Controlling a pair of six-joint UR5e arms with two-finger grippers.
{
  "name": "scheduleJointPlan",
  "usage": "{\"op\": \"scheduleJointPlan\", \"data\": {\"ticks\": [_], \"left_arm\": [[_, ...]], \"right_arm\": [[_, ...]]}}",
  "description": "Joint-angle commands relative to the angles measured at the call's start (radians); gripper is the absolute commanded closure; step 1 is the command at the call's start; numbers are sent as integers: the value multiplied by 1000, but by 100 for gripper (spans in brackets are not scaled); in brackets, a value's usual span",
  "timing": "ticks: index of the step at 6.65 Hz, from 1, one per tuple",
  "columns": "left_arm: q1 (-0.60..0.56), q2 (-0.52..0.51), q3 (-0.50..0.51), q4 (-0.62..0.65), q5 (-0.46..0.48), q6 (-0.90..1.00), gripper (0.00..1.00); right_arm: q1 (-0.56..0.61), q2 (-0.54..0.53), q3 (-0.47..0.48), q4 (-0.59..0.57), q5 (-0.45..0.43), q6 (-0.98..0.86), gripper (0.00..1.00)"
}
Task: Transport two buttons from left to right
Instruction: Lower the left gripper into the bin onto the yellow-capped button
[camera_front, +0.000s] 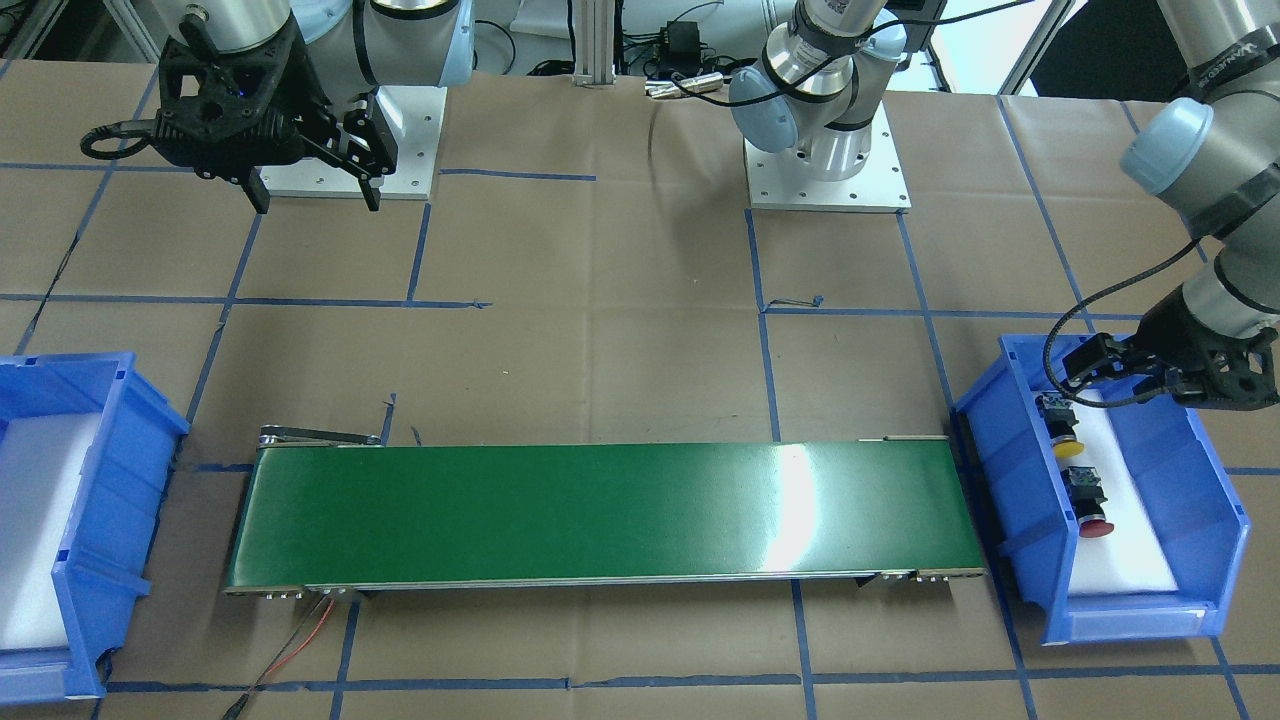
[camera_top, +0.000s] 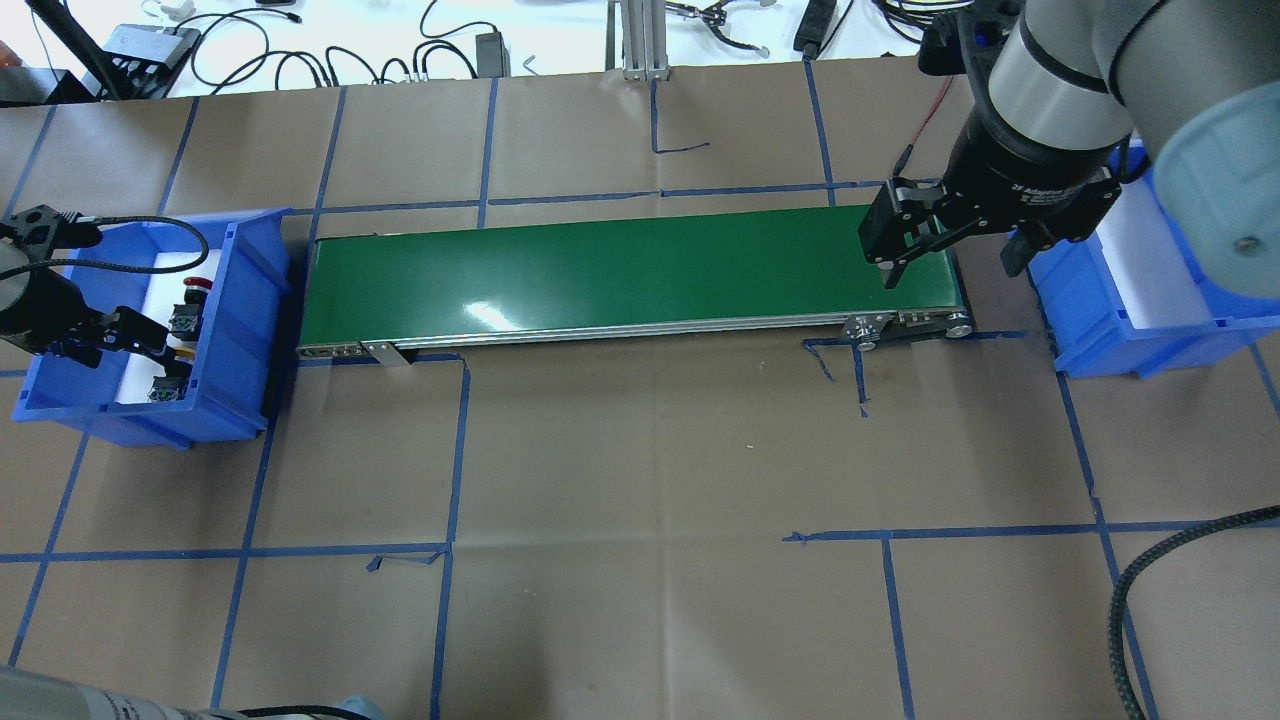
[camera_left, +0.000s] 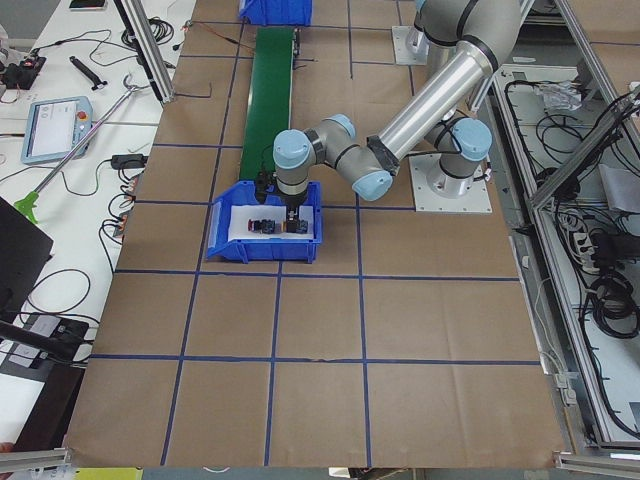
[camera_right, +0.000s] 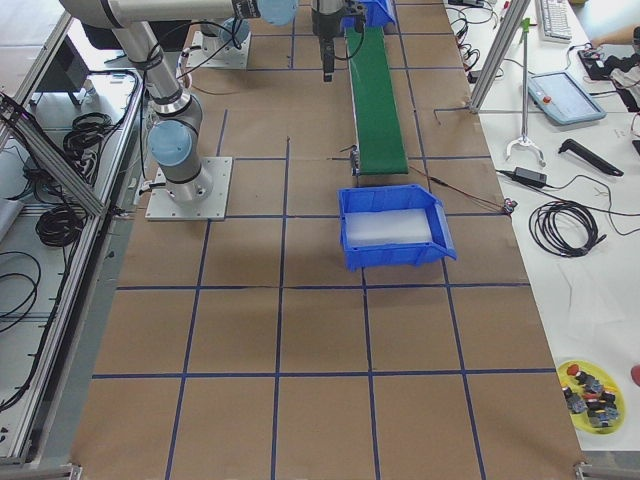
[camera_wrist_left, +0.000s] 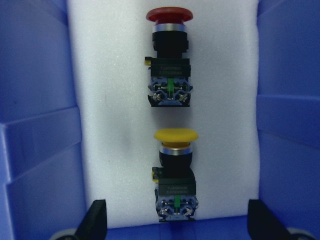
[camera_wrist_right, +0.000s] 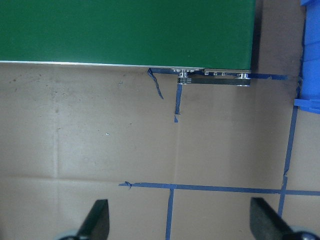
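Wide open and holding nothing, the left tool (camera_front: 1078, 366) hung over one end of the left bin (camera_wrist_left: 35, 150). I judged it was lined up to come down around the yellow button (camera_wrist_left: 175, 175), whose blocky body lay between the two finger tips in the wrist view.

Both buttons lay on their sides in one line, caps pointing the same way, with the red button (camera_wrist_left: 169, 55) a little apart beyond the yellow one. Each had a smooth, rounded mushroom cap, a metal ring and a black-grey angular body with small terminals.

They rested on a white foam pad (camera_wrist_left: 110, 100), soft-looking and matte, probably to keep them from rolling. The bin was of glossy blue plastic.

Next to it ran the green belt (camera_top: 620, 275), flat and shiny, surely the way across. At its far end the right tool (camera_front: 317, 200) waited, spread wide and empty, near the right bin (camera_top: 1090, 330). Brown paper with blue tape lines covered the desk (camera_top: 650, 450).
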Motion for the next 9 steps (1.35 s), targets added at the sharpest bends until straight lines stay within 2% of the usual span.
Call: {"op": "scheduleJointPlan", "data": {"ticks": [1,5,6,7,9], "left_arm": [[-1,-53,-17,70,0,-1,0],[-2,-78,-48,83,3,0,0],[-1,-75,-49,84,-1,-3,8],[-2,-75,-54,83,0,-4,26],[-1,-78,-53,83,2,-9,67]], "right_arm": [[0,0,0,0,0,0,0],[0,0,2,0,0,0,0],[0,0,2,0,0,0,0],[0,0,2,0,0,0,0],[0,0,3,0,0,0,0]]}}
